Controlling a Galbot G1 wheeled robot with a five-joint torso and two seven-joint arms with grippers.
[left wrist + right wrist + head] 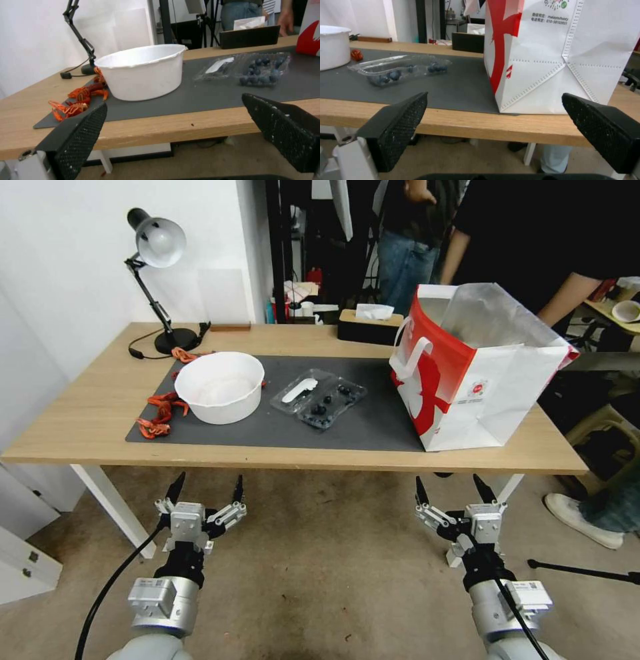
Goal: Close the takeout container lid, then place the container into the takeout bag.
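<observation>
A long wooden counter (80, 427) carries a dark grey rectangular mat (280, 427). Near the middle of the mat lies the small clear plastic clamshell takeout container (331, 405), opened flat, with a few dark blueberries in its right-hand half. Its hinged clear lid (301, 389) is folded out to the left and bears a white label. In the left wrist view the container (263, 71) sits beyond the near counter edge, with the lid (216, 68) beside it.

Just left of the container stands a large round white bowl (219, 387), and red-orange crayfish pieces (160, 417) lie on the mat's left side, around the bowl's left and far side. A black desk lamp (157, 253) rises from the far left corner of the counter. A dark tissue box (370, 327) with a white tissue sits at the far edge.

On the right of the counter stands the large boxy red-and-white paper takeout bag (467, 380), upright with its mouth open and a flat white handle on its left face. It is near the container but apart from it. The right wrist view shows the bag (553, 55) on the near right corner of the mat.

The left gripper (205, 493) and right gripper (451, 492) both hover in front of the near counter edge, over the floor, each with its jaws spread wide and holding nothing.
</observation>
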